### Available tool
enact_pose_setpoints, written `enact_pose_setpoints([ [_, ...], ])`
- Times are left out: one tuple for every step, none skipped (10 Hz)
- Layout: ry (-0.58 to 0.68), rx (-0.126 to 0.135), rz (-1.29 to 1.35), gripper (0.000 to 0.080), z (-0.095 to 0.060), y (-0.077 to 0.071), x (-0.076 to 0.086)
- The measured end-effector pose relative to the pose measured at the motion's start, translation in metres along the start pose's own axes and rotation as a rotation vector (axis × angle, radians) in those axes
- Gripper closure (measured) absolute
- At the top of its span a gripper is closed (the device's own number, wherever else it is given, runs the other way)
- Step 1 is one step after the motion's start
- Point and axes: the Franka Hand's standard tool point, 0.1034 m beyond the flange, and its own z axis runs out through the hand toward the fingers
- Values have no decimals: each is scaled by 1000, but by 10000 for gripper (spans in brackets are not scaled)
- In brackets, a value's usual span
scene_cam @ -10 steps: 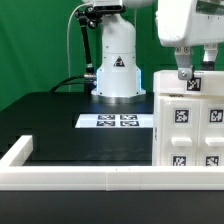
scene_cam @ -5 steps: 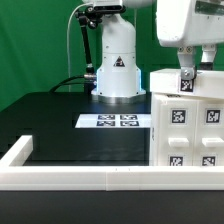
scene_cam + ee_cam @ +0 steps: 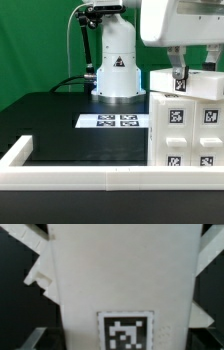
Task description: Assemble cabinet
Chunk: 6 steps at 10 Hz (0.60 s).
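The cabinet (image 3: 185, 135), a big white boxy block with several black-and-white tags, stands at the exterior view's right on the black table. A flat white tagged panel (image 3: 205, 84) sits slightly tilted at its top. My gripper (image 3: 180, 76) comes down from above and its fingers straddle this panel at a small tag. In the wrist view the panel (image 3: 120, 274) fills the middle, with its tag between the dark fingertips (image 3: 36, 339). My gripper (image 3: 120, 339) is shut on the panel.
The marker board (image 3: 115, 121) lies flat in front of the robot base (image 3: 116, 65). A long low white rim (image 3: 90, 178) runs along the table's near edge, with a corner at the exterior view's left (image 3: 18, 152).
My gripper has closed on the panel. The panel on top of the cabinet now sits tilted.
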Motion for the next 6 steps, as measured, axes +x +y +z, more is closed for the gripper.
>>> enact_pose_setpoints([
  [0, 0, 81, 239, 0, 0, 0],
  [6, 1, 181, 239, 1, 0, -1],
  [26, -3, 288, 239, 1, -1, -2],
  [48, -8, 397, 239, 1, -4, -2],
  [61, -6, 504, 239, 1, -7, -2],
  [69, -4, 612, 239, 0, -7, -2],
])
